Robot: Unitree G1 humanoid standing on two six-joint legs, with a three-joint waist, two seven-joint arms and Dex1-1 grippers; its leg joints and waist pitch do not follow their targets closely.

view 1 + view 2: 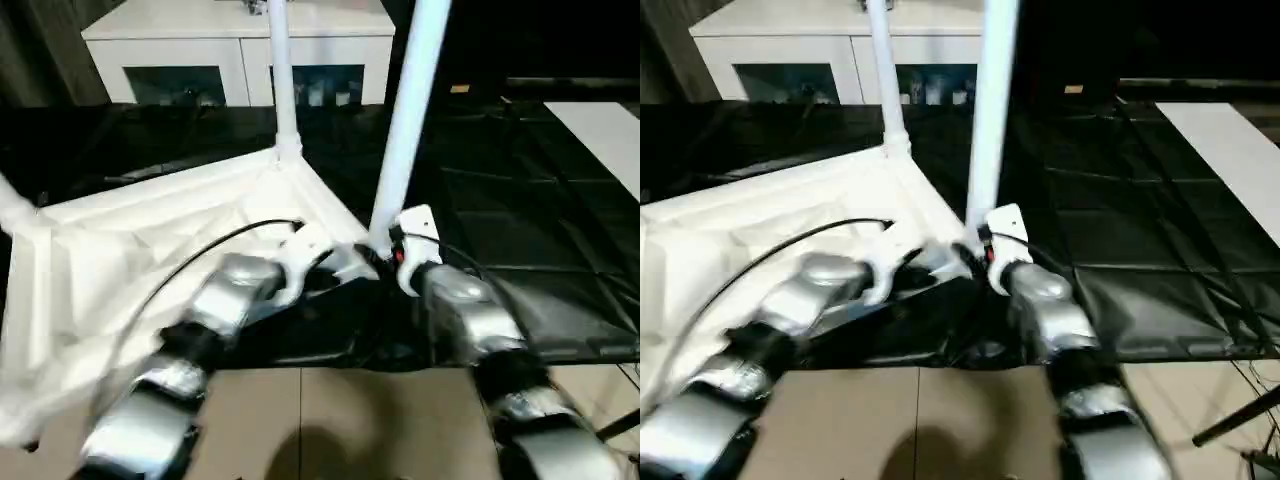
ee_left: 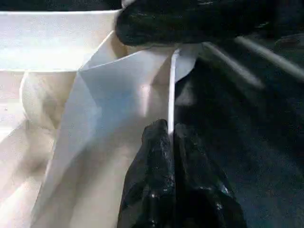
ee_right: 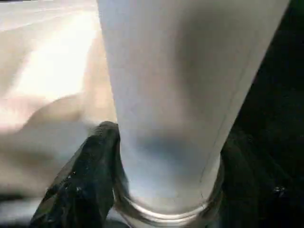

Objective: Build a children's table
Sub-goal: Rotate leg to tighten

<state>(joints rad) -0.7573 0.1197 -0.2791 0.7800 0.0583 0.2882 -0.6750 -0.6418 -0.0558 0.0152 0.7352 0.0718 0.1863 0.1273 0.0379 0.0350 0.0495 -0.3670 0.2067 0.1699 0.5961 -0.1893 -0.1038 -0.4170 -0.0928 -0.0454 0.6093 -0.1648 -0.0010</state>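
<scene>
On the black-covered work table [image 1: 560, 250], the white plastic ribbed tabletop [image 1: 120, 250] lies upside down. The left gripper [image 2: 170, 135] pinches its thin rim at the near corner, while the right gripper [image 3: 161, 171] clasps the base of the tapered white tube leg [image 1: 405, 130] standing there.

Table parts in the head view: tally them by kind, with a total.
Upright white legs: 3, the near leg, the far leg and one at the left edge.
Table top, ribbed side up: 1.
Total: 4.

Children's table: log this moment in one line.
top upside down on black table | left gripper shut on top's rib | right gripper around near-corner leg
</scene>
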